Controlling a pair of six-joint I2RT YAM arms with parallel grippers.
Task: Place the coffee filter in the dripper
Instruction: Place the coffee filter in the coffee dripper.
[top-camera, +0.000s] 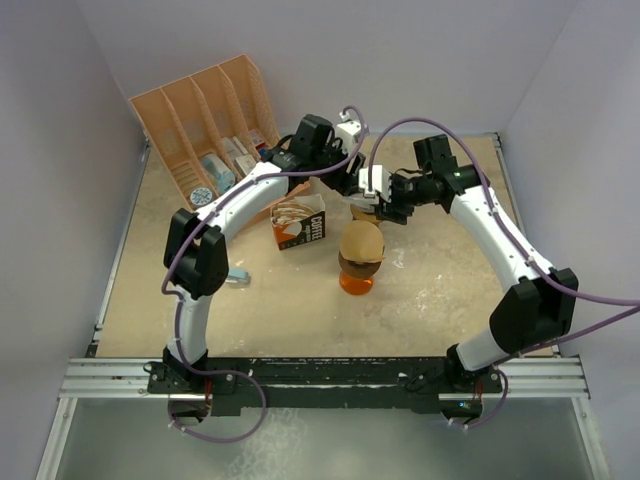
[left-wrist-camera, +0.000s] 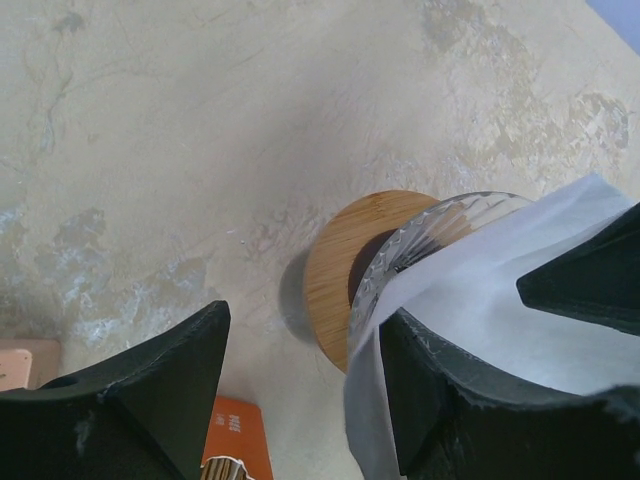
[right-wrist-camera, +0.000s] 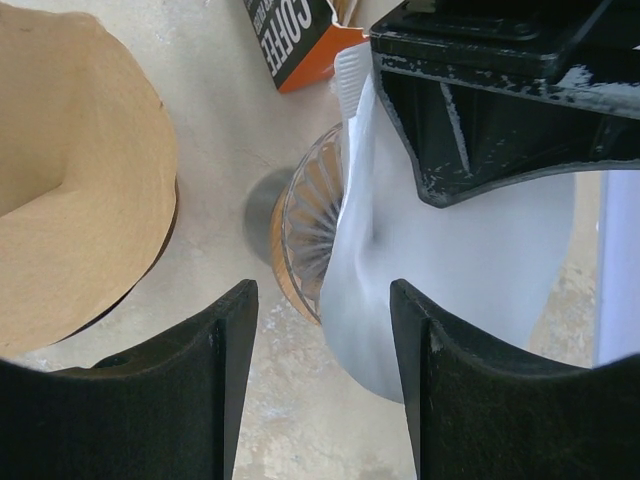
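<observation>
White paper filter (right-wrist-camera: 450, 260) is up in the air above the glass dripper (right-wrist-camera: 305, 225), hung on the grippers' fingers, not seated. Long axis runs near to far in the right wrist view: broad rounded part toward the camera, narrow end away, crimped seam edge up by the coffee box (right-wrist-camera: 300, 40). In the left wrist view it spreads slantwise above the ribbed glass rim, one corner sticking up. Can't tell which way the mouth faces.

Dripper stands upright on its wooden collar (left-wrist-camera: 345, 265) on the table (top-camera: 200, 300), at mid-table toward the back.

Left gripper (left-wrist-camera: 300, 340): jaws wide apart, the gap showing mostly table and collar; filter wraps over the outside of one finger (left-wrist-camera: 450, 420), hanging on it, not pinched. Right gripper (right-wrist-camera: 322, 300): jaws apart too, well above the dripper; filter edge lies against the inner face of one finger (right-wrist-camera: 440, 400), not clamped. Both grippers crowd the same spot, the left one's black body covering the filter's top.

Nearby: brown filter (right-wrist-camera: 70, 180) in a second dripper on an amber carafe (top-camera: 357, 282), just beside and nearer the bases. Coffee box to its left. Peach file rack (top-camera: 190, 110) at the back left corner, well apart.

Top view: filter lost between the gripper heads, too small to make out.
</observation>
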